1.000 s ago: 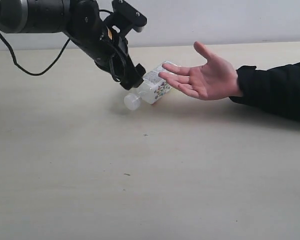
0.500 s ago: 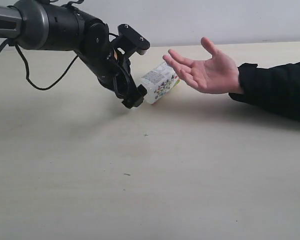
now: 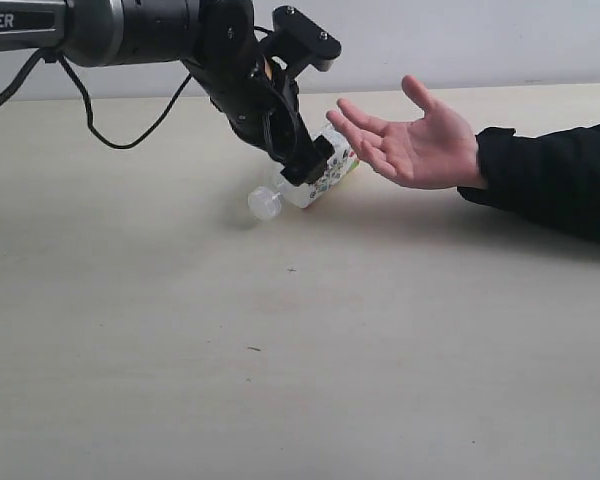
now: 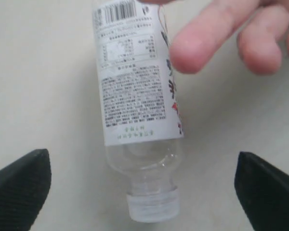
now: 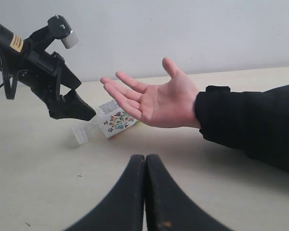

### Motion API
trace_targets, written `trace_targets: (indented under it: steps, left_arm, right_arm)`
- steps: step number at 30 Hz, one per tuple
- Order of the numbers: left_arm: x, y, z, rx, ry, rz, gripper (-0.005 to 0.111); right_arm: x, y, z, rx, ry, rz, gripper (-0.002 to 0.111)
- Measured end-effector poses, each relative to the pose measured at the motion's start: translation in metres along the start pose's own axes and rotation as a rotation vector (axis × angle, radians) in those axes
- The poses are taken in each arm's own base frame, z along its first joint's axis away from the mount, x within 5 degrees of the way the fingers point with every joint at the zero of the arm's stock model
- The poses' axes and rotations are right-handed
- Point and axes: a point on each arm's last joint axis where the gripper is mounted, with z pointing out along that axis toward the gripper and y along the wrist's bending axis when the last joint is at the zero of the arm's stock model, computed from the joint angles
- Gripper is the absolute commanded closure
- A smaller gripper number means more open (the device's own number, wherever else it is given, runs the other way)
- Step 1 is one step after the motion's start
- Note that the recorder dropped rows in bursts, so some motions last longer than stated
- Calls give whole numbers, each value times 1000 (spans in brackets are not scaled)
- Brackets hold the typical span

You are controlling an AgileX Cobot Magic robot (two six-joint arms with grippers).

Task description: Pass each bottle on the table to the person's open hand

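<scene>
One small bottle (image 3: 332,178) with a white cap and a colourful label lies on its side on the beige table (image 3: 280,350), cap pointing away from the hand. My left gripper (image 3: 315,165) hangs just over its neck, open wide. In the left wrist view the bottle (image 4: 135,86) lies between the spread fingers without touching either, and my left gripper (image 4: 142,166) holds nothing. The person's open hand (image 3: 420,145) hovers palm up just past the bottle's base. My right gripper (image 5: 145,161) is shut and empty, high over the table, facing the hand (image 5: 159,101) and bottle (image 5: 116,120).
A black-sleeved forearm (image 3: 550,175) runs from the hand to the right edge. A black cable (image 3: 110,135) loops below the left arm. A pale wall (image 3: 480,40) bounds the table's far edge.
My left gripper has swung right, towards the hand, and now stands over the bottle's neck. The bottle stays put with its cap showing again. The hand has lifted slightly.
</scene>
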Motion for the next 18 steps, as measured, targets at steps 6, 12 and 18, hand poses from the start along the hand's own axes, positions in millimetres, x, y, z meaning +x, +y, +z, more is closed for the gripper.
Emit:
trace_targets:
  steps: [6,12,18]
  left_arm:
    - [-10,3,10,5,18,-24,8]
    - [-11,2,29,11,36,-21,8]
    - [-13,2,41,11,36,-15,8]
  right_arm:
    - [0,0,0,0,0,0,108]
    - [0,0,0,0,0,0,108]
    - [0,0,0,0,0,0,108]
